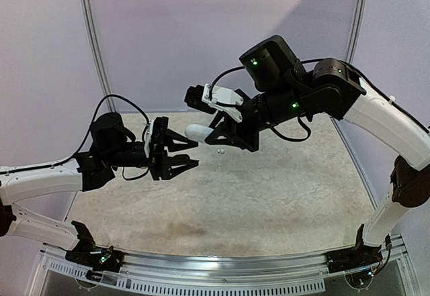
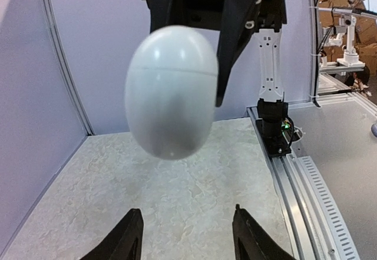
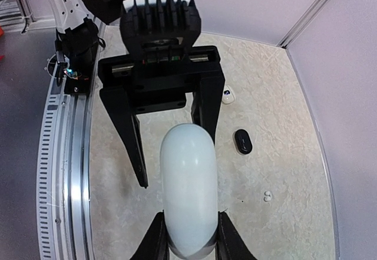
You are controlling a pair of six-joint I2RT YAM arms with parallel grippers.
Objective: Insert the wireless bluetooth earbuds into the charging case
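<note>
Between the jaws of my right gripper (image 3: 189,219), clamped tight, is the white charging case (image 3: 188,183), lid shut, held off the table. The left gripper (image 2: 185,211) faces it with jaws apart; the case is just ahead of them, not touching. White earbuds (image 3: 268,196) lie loose below, off to the side of the right jaws, near a black case (image 3: 242,141). I judge this a regrasp before opening. Next I need the left jaws on the case, then the lid up.

The case (image 1: 196,132) is hanging above the table (image 1: 269,195), sitting between the fingers of the right gripper (image 3: 189,239), with the left gripper (image 1: 195,154) facing it, apart. Two tiny earbuds (image 3: 268,196) are lying together on the table below.
</note>
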